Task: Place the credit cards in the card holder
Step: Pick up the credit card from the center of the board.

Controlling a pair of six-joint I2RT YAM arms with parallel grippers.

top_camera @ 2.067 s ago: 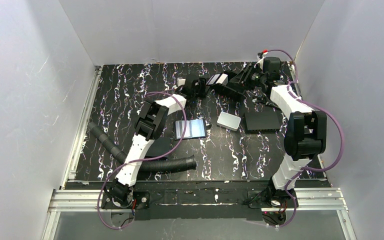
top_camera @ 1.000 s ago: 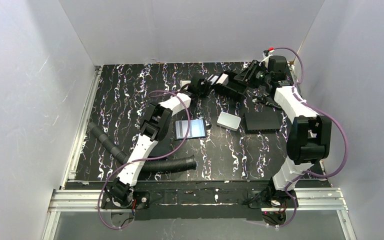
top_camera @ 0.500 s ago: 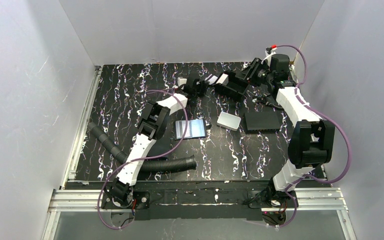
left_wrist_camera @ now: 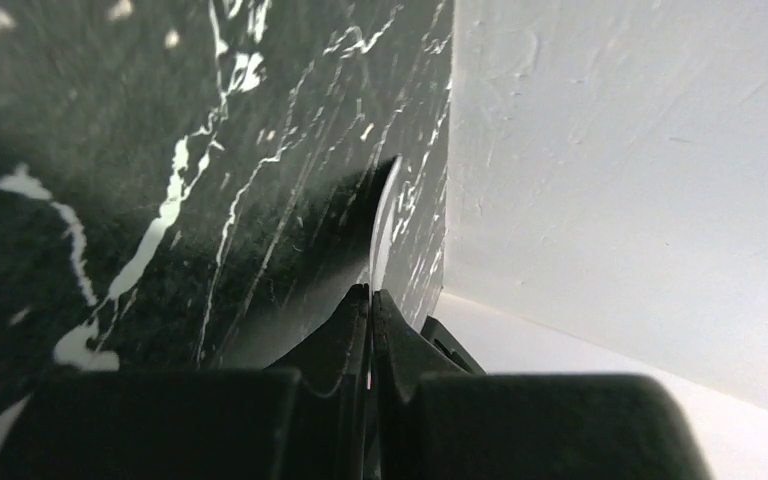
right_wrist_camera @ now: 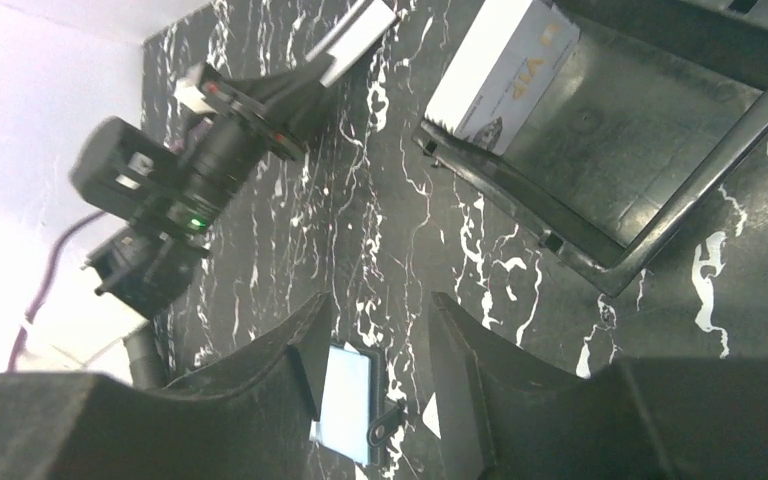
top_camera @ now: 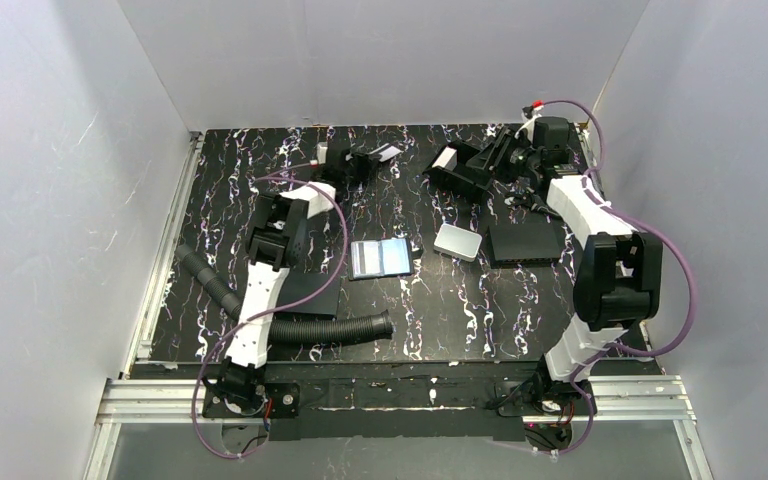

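Observation:
My left gripper (top_camera: 372,158) is at the far left-centre of the mat, shut on a pale whitish credit card (top_camera: 388,152). The left wrist view shows that card (left_wrist_camera: 386,215) edge-on, sticking out past the gripper (left_wrist_camera: 370,292). The card holder (right_wrist_camera: 389,420) lies open mid-mat with its tab out, and a blue credit card (top_camera: 380,258) lies on its inside. Another whitish card (right_wrist_camera: 501,73) leans inside a black open tray (top_camera: 457,168). My right gripper (right_wrist_camera: 380,302) hovers open by that tray with nothing between its fingers.
A silver-grey rounded case (top_camera: 457,241) lies right of the card holder. A flat black pad (top_camera: 525,240) sits beside it and another (top_camera: 310,295) lies near the left arm. A black ribbed hose (top_camera: 290,325) crosses the near left. White walls enclose the mat.
The left gripper has shut on the whitish card and swung left with it, away from the black tray. The right gripper has shifted slightly near the tray and stays open.

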